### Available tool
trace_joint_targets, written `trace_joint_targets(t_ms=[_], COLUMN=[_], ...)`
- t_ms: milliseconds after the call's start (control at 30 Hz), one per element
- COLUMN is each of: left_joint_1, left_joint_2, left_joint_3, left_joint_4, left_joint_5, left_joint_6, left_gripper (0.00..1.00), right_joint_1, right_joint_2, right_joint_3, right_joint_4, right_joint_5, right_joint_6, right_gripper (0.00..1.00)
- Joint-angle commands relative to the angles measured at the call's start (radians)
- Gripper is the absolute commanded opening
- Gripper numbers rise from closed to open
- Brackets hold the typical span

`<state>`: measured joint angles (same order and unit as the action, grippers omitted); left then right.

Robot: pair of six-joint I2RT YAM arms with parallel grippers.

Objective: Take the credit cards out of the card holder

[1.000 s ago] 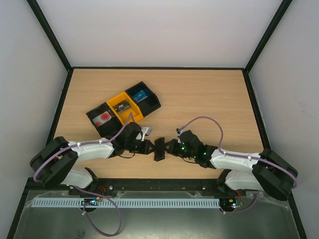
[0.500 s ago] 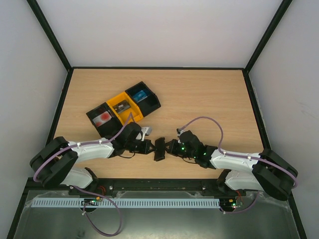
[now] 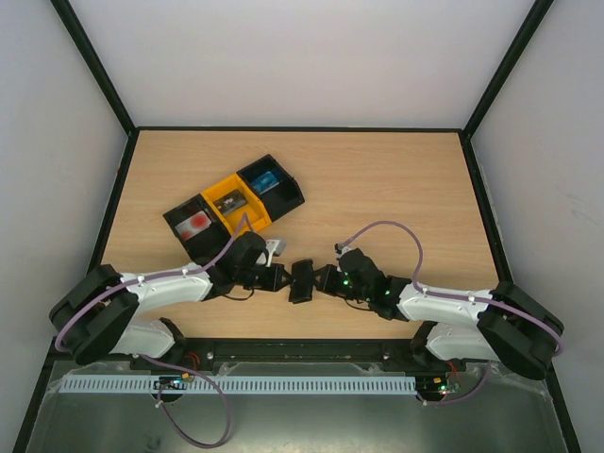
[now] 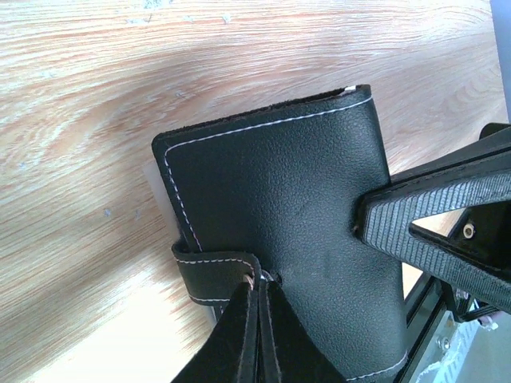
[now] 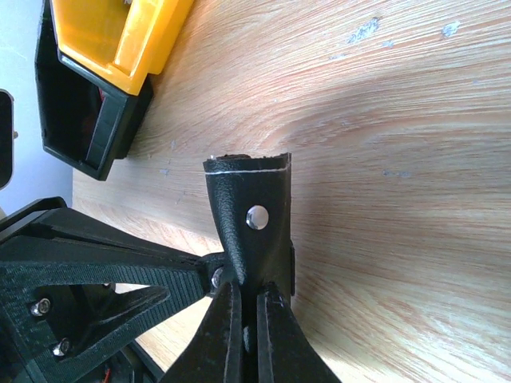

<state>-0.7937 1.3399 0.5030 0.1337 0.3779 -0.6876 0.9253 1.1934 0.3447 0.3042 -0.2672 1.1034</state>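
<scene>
Both arms meet at the near middle of the table (image 3: pixel 396 179), with the black card holder (image 3: pixel 302 280) strung between them. I cannot tell whether it rests on the wood or hangs just above it. The left gripper (image 4: pixel 258 289) is clenched tight on the stitched strap (image 4: pixel 209 273) that wraps the holder's side. The right gripper (image 5: pixel 251 291) is pinched on the flap (image 5: pixel 247 195) at the opposite side, just below its metal snap (image 5: pixel 257 217). So it's a two-handed hold, each arm set to pull its own way, and that reads as the opening step, not the emptying one. No credit cards show coming out. The left wrist view gives only a pale sliver along the holder's far edge, and I cannot say whether that is a card or lining. The row of black and yellow bins (image 3: pixel 236 201) sits well apart toward the back left with small coloured items inside, too small to identify. By my judgement the task is barely begun: the holder has yet to be spread open, and every card is left to draw out.
</scene>
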Motion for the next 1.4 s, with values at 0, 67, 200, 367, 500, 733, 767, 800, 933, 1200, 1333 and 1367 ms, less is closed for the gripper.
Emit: trace_joint_targets(t_ms=[0, 67, 200, 367, 500, 733, 767, 800, 933, 1200, 1333, 1367], left_joint_1=[0.007, 0.007, 0.007, 0.007, 0.007, 0.007, 0.007, 0.007, 0.007, 0.005, 0.006, 0.006], left_joint_2=[-0.016, -0.017, -0.028, -0.047, -0.069, -0.135, -0.145, -0.155, -0.196, -0.259, -0.280, -0.283], left_joint_3=[-0.023, -0.023, -0.027, -0.032, -0.036, -0.052, -0.051, -0.050, -0.058, -0.063, -0.057, -0.058], left_joint_4=[-0.102, -0.119, -0.129, -0.126, -0.120, -0.076, -0.071, -0.064, -0.019, 0.067, 0.068, 0.068], left_joint_5=[-0.088, -0.108, -0.118, -0.108, -0.081, -0.036, -0.025, -0.020, 0.025, 0.086, 0.093, 0.092], left_joint_6=[0.019, 0.024, 0.028, 0.022, 0.019, -0.003, -0.007, -0.014, -0.046, -0.100, -0.100, -0.099], left_gripper=[0.03, 0.03, 0.03, 0.03, 0.03, 0.03, 0.03, 0.03, 0.03, 0.03, 0.03, 0.03], right_joint_1=[0.003, 0.003, 0.003, 0.004, 0.004, 0.004, 0.003, 0.004, 0.006, 0.005, 0.006, 0.005], right_joint_2=[0.014, 0.015, 0.012, 0.020, 0.030, 0.008, 0.003, 0.000, -0.009, 0.034, 0.029, 0.025], right_joint_3=[-0.019, -0.019, -0.023, -0.024, -0.009, 0.049, 0.061, 0.068, 0.089, 0.081, 0.070, 0.071], right_joint_4=[-0.031, -0.044, -0.056, -0.055, -0.078, -0.209, -0.219, -0.227, -0.240, -0.166, -0.124, -0.122], right_joint_5=[0.067, 0.082, 0.096, 0.100, 0.109, 0.124, 0.116, 0.109, 0.093, 0.038, 0.008, 0.009], right_joint_6=[-0.026, -0.030, -0.034, -0.034, -0.033, -0.052, -0.057, -0.060, -0.068, -0.066, -0.057, -0.057], right_gripper=[0.02, 0.02, 0.02, 0.02, 0.15, 0.38, 0.42, 0.44, 0.51, 0.67, 0.73, 0.77])
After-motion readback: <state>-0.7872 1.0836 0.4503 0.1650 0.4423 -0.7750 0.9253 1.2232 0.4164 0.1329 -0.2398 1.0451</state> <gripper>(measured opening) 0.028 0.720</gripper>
